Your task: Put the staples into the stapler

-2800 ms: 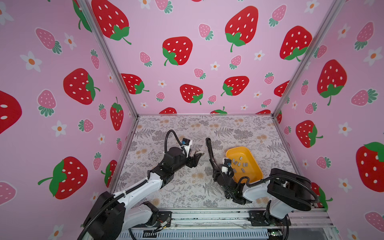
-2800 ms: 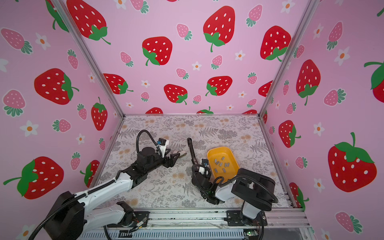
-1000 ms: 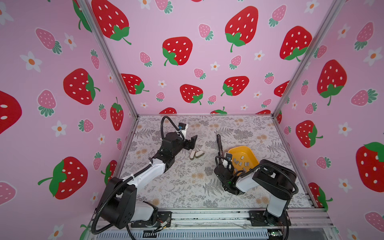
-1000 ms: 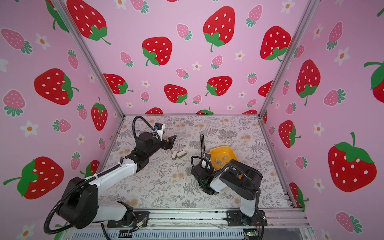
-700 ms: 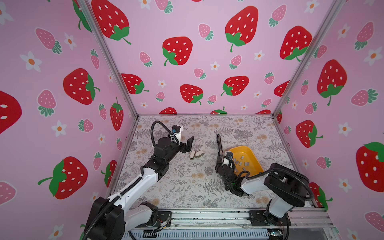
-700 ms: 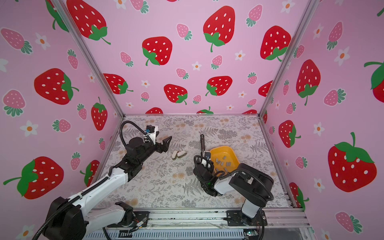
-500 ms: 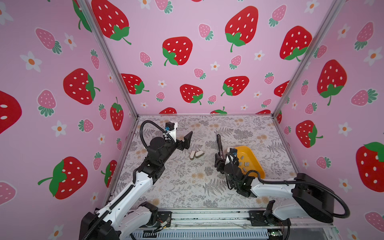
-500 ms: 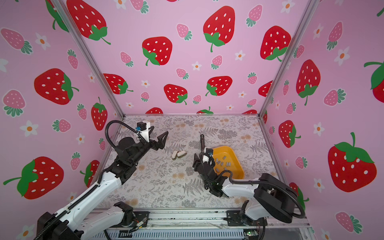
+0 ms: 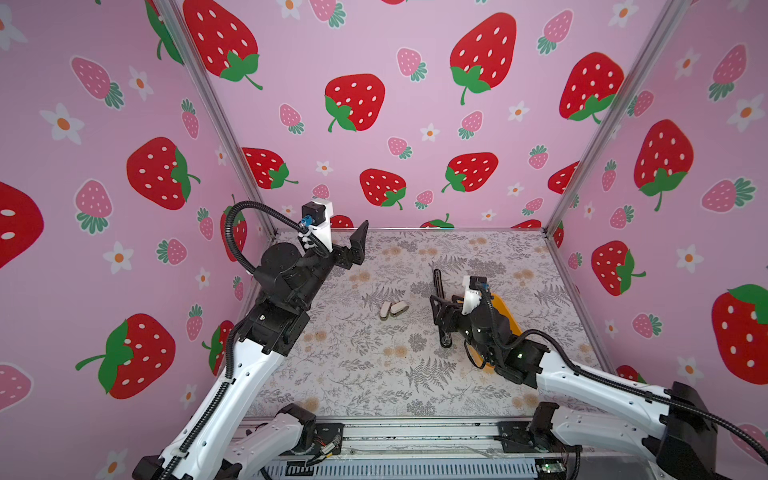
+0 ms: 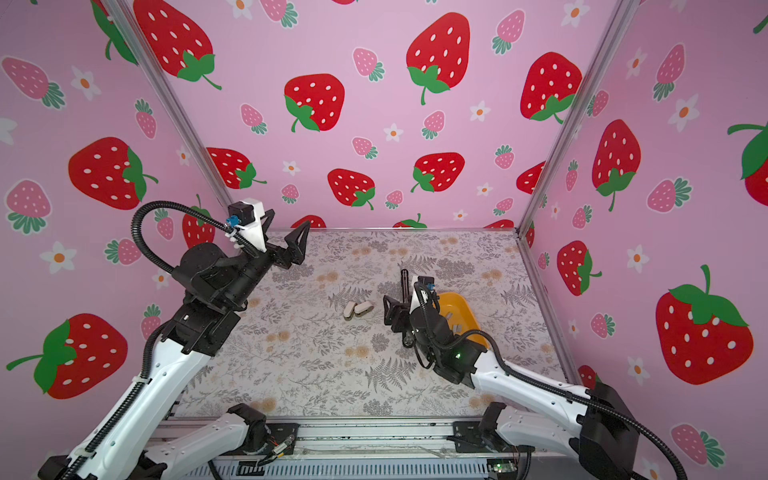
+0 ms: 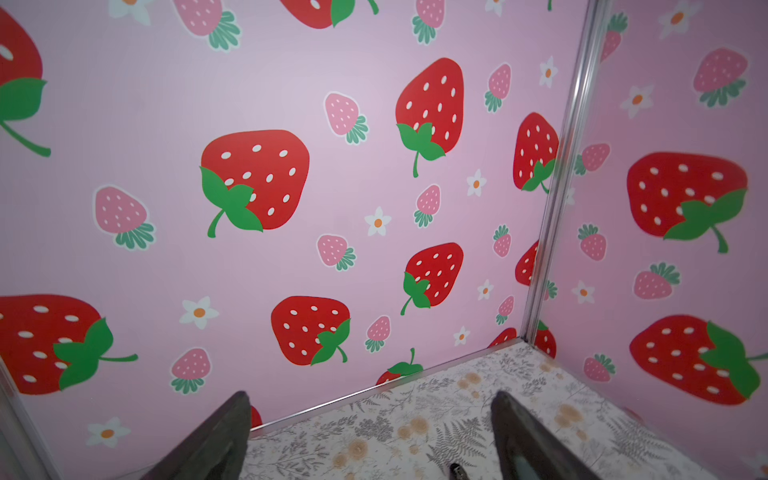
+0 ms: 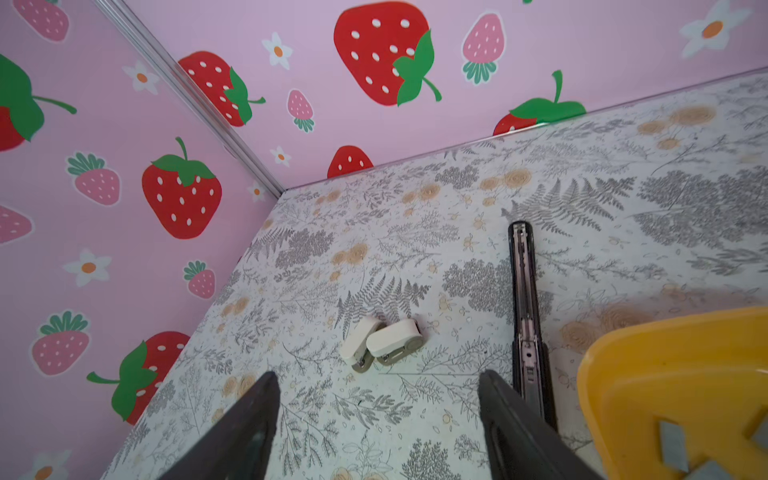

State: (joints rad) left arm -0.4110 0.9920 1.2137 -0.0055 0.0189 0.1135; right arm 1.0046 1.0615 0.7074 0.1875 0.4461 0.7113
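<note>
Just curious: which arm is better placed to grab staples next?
Probably the right: its open right gripper sits beside the yellow tray holding the staples; the left gripper hangs high over the left-middle of the desk.

Two small staplers (image 9: 392, 308) are laid touching each other at mid desk (image 9: 374, 374). A long stapler (image 12: 524, 299) is laid to their right, with a tray (image 10: 455, 301) just beside it, further right. Staples (image 10: 449, 316) are held in the tray.

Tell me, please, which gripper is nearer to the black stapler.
Right. The right gripper hovers open right beside the black stapler; the left gripper hangs high over the left-middle of the desk, far from it.
</note>
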